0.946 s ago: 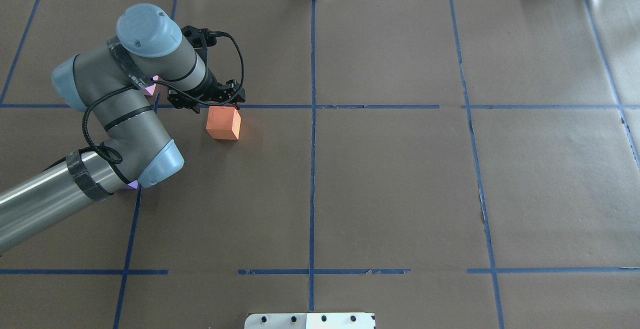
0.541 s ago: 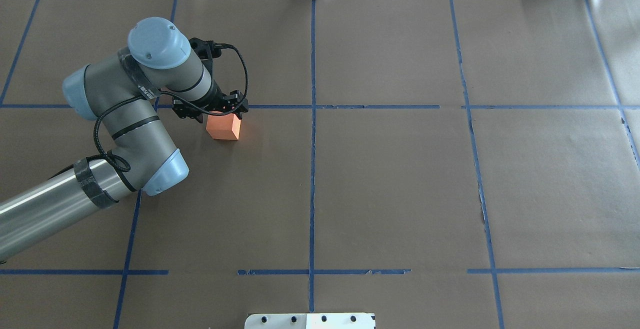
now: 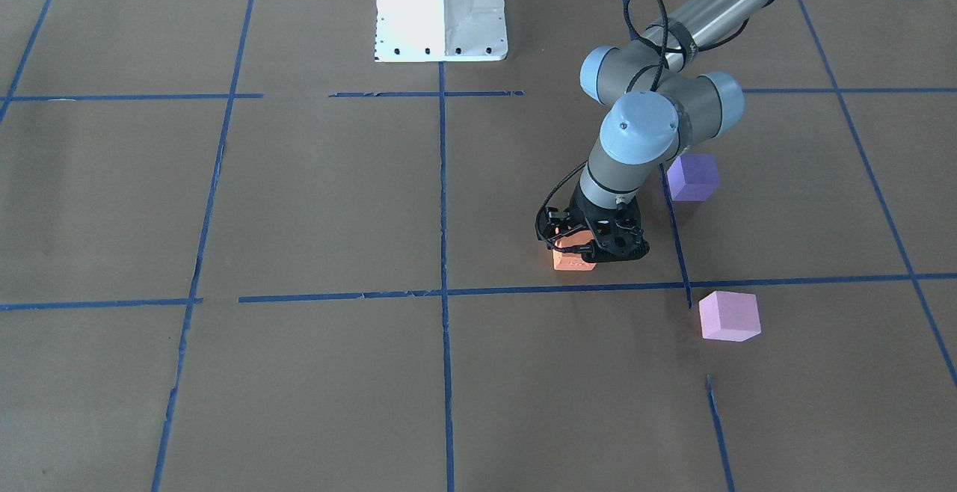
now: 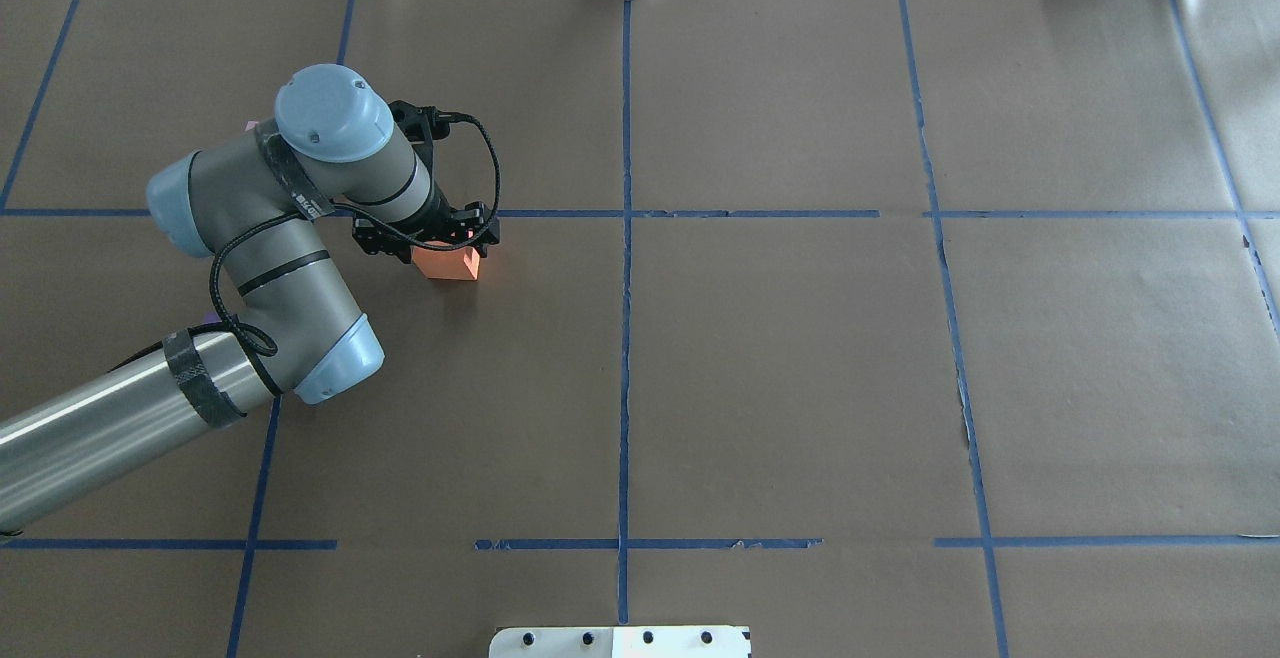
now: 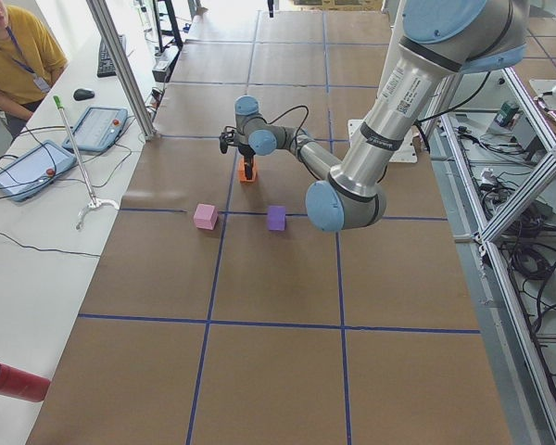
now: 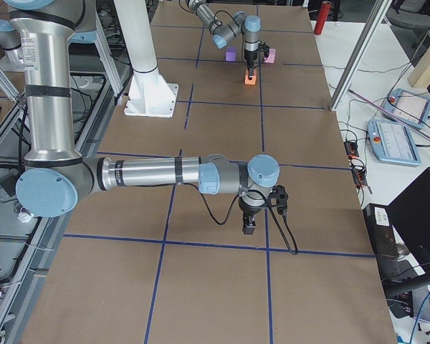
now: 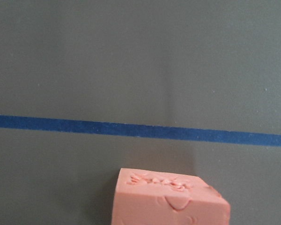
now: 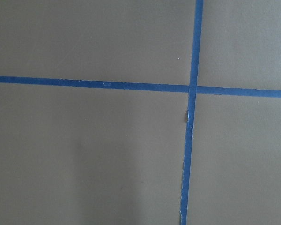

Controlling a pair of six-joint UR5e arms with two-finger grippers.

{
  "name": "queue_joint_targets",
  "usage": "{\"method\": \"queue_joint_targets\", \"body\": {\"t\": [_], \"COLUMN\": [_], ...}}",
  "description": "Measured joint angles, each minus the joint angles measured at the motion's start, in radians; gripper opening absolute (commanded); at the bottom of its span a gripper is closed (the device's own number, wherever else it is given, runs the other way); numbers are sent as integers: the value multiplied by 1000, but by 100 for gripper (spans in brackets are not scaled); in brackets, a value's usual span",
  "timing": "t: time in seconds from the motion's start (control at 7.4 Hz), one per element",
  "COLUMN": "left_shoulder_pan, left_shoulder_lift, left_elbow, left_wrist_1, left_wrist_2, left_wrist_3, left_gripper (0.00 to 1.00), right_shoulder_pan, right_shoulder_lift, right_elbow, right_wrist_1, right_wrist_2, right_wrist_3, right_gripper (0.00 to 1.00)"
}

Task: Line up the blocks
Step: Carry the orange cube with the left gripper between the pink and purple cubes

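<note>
The orange block (image 4: 450, 264) sits on the brown table just near side of a blue tape line; it also shows in the front view (image 3: 573, 259) and the left wrist view (image 7: 171, 199). My left gripper (image 4: 430, 235) is lowered over it, open, its fingers straddling the block (image 3: 591, 244). The dark violet block (image 3: 693, 176) and the pale pink block (image 3: 729, 315) lie apart on the table to my left of it, mostly hidden under the arm in the overhead view. My right gripper (image 6: 249, 225) hovers low over bare table far away; I cannot tell whether it is open.
Blue tape lines (image 4: 625, 338) mark a grid on the brown paper. The white robot base (image 3: 441, 10) stands at the table's near edge. An operator (image 5: 9, 56) sits beyond the far edge beside tablets. A red cylinder (image 5: 14, 382) lies at the left end.
My left arm has swung toward the orange block and the gripper has come down over it, covering more of its top. The block has not moved.
</note>
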Motion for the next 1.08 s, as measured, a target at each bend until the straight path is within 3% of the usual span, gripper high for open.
{"method": "queue_joint_targets", "body": {"t": [0.14,0.54,1.08], "left_shoulder_pan": [0,-21,-162], "left_shoulder_lift": [0,16,219], "left_elbow": [2,-21,-145], "left_wrist_1": [-5,-6,11], "left_wrist_2": [0,-14,-123], "left_wrist_3": [2,12,186], "left_gripper": [24,24,25], "right_shoulder_pan": [0,0,0], "right_shoulder_lift": [0,0,0], "right_elbow": [0,0,0], "right_wrist_1": [0,0,0], "right_wrist_2": [0,0,0], "right_wrist_3": [0,0,0], "right_gripper": [100,100,100]}}
